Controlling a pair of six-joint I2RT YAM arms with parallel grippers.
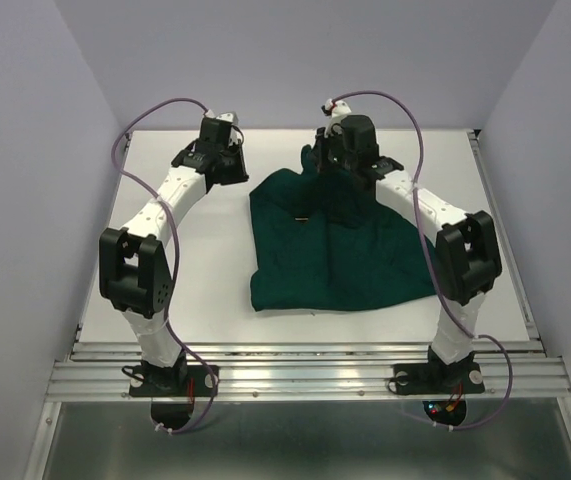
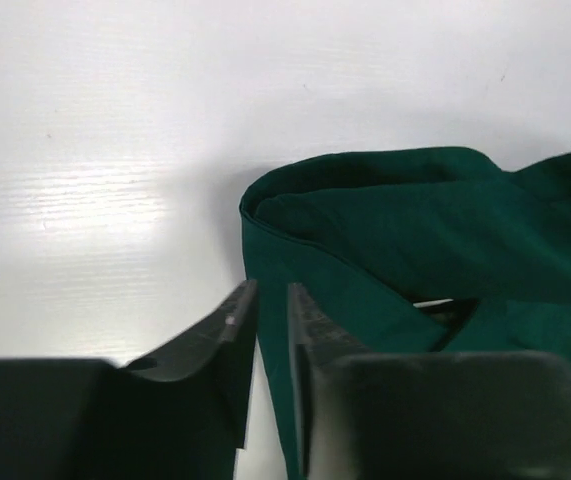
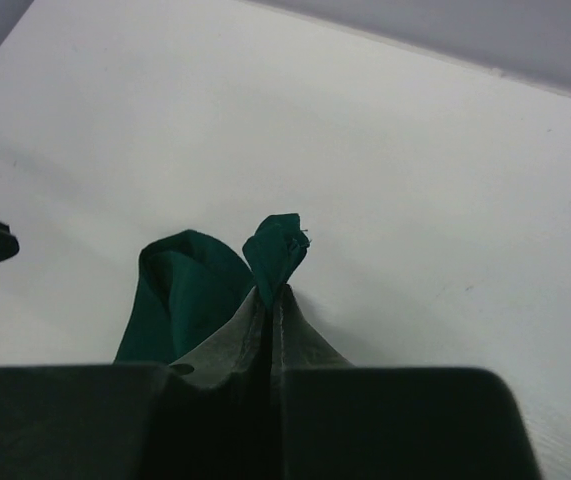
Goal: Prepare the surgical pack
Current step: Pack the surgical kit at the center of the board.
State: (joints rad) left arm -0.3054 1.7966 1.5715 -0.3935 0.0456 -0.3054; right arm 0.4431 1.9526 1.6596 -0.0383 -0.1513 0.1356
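Top view, drape: the dark green drape [image 1: 340,250] lies crumpled on the white table [image 1: 215,290], between the two arms and nearer to the right one.
Top view, left gripper: the left gripper [image 1: 223,160] is low over the table, just beside the drape's far left corner.
Top view, right gripper: the right gripper [image 1: 333,160] is at the far edge of the drape, where the cloth rises to it.
Left wrist view, pincer: the fingers [image 2: 235,320] stand a little apart and the drape's edge shows between them.
Left wrist view, drape: a folded, rounded corner of the drape [image 2: 415,220] lies on the table just beyond and to the right of the fingers.
Right wrist view, pincer: the fingers [image 3: 305,340] are pressed together and pinch a small tip of the drape [image 3: 277,245], which sticks out past them.
Right wrist view, drape: another fold hangs at the left of the fingers, above the table.
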